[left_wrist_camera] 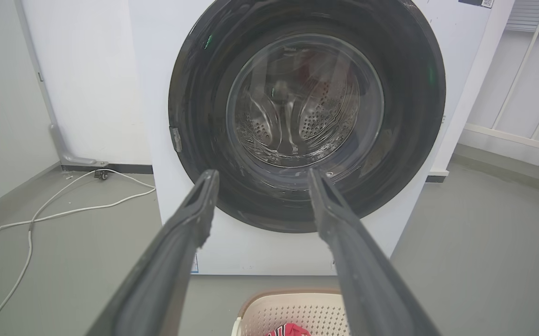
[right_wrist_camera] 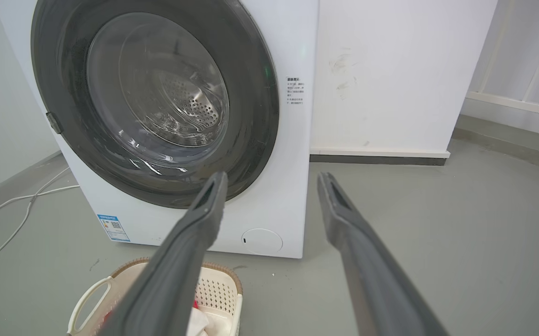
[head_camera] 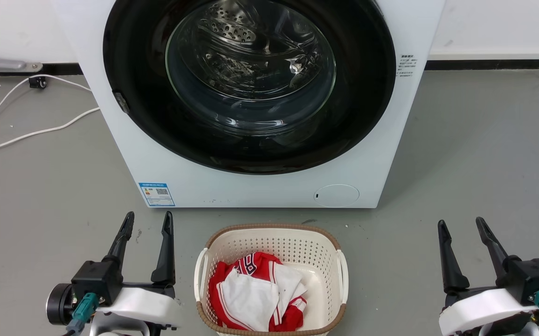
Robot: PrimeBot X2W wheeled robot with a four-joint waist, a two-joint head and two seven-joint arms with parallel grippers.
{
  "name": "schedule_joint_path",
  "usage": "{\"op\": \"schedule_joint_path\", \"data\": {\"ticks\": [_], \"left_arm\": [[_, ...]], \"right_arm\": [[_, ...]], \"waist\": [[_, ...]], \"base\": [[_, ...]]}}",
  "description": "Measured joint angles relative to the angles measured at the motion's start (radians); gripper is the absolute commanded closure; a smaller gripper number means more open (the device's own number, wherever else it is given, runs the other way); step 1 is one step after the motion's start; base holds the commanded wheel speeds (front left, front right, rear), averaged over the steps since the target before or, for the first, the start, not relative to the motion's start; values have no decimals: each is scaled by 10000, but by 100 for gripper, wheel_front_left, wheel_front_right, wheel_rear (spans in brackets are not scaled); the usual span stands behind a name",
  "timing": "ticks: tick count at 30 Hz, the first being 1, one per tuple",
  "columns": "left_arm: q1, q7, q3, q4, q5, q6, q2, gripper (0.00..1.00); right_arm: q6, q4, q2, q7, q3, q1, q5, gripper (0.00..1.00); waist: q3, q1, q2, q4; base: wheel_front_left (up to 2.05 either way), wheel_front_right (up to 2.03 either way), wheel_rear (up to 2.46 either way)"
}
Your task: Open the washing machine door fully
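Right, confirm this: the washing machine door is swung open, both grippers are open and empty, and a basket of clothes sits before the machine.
No: the head view shows the washing machine door shut against the washing machine. The left gripper and right gripper are open and empty; the basket of clothes sits before it.
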Motion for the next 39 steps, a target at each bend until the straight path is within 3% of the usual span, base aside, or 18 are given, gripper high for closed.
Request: {"op": "schedule_joint_path", "data": {"ticks": [20,37,39], "left_arm": [[54,-353,-136,-92,1277,90,36,0],[63,-395,8,25,1151,-58,-94,0],[63,-395,21,44,1149,-61,-109,0]], "right_arm": [[2,-192,0,-165,107,172,-1110,0],[2,-180,0,-169,111,181,-997,0],[0,-140,-2,-163,105,181,-813,82]], "waist": [[-18,0,0,18],[-17,0,0,15],[-17,0,0,15]], "base": [[0,0,0],[0,0,0],[0,0,0]]}}
